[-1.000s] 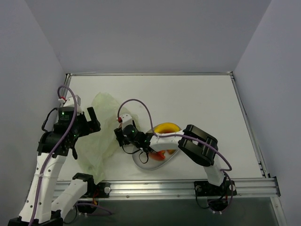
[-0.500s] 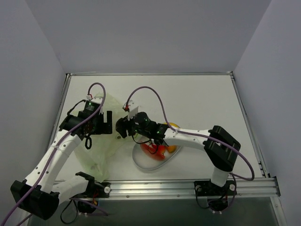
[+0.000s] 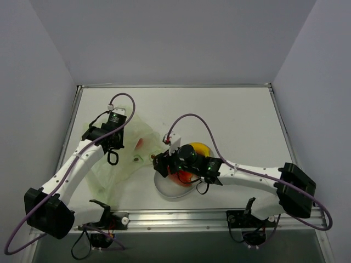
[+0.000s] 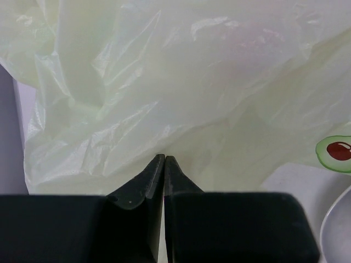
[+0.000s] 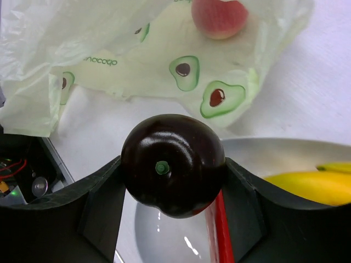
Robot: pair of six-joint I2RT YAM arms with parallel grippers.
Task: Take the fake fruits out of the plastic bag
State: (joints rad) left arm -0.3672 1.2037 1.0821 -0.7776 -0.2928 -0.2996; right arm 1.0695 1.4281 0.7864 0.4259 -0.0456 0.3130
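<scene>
Bag (image 3: 127, 159) lies right ahead of left gripper (image 4: 164, 160), which has swung onto it. Its jaws are closed with tips at the film; cannot tell if a fold is pinched. Plate (image 3: 166, 192) sits under right gripper (image 5: 173, 164), which has pulled back from the bag and now clamps purple fruit (image 5: 164, 139). Banana (image 5: 310, 186) and red piece (image 5: 220, 222) lie on the plate below it. Pink ball (image 5: 219, 16) is ahead, seemingly under bag film. Purple fruit is out, probably a drop next; pink ball remains.
</scene>
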